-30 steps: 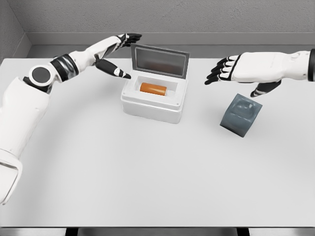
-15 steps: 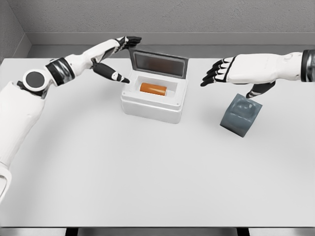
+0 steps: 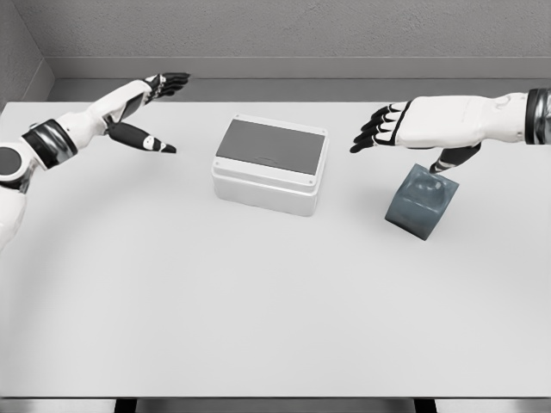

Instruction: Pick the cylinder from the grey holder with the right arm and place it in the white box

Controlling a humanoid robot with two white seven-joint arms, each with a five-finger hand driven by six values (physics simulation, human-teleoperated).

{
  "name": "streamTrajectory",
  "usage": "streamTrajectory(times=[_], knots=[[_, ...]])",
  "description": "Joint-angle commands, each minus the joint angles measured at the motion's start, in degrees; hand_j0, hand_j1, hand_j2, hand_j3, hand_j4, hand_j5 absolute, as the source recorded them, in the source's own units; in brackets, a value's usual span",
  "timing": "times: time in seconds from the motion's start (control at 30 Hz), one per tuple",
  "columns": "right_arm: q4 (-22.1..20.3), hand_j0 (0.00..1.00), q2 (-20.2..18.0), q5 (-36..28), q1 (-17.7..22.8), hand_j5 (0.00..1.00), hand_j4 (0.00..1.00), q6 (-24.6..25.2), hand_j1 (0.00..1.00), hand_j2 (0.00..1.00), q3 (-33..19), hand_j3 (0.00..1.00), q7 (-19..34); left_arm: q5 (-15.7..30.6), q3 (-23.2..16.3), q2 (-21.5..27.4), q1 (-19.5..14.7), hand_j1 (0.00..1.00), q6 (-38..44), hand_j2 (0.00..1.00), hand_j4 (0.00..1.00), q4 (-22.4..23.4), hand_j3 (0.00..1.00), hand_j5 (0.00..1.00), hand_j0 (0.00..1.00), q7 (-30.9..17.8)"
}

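Table point(image 3: 258, 292), tilted grey holder point(image 3: 421, 200) beside closed white box point(image 3: 270, 165)

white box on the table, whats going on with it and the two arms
The white box sits shut in the middle of the table, so whatever is inside is hidden. Neither hand holds anything. The left hand hangs open, off to the box's left and apart from it. The right hand hovers open just above the grey holder, which sits tilted and looks empty on top.
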Motion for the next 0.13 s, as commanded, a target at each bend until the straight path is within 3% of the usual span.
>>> streamTrajectory(times=[0.0,0.1], knots=[[0.0,1.0,0.09,-0.31,0.0,1.0,1.0,0.12,1.0,1.0,-0.07,1.0,-0.03,0.43,0.7,0.66,0.0,1.0,-0.03,1.0,1.0,0.8,1.0,1.0,1.0,0.01],[0.44,1.0,0.0,-0.31,0.09,1.0,1.0,0.12,1.0,1.0,-0.07,1.0,-0.03,0.35,0.79,1.36,0.44,1.0,-0.03,1.0,1.0,1.59,1.0,1.0,1.0,0.01]])
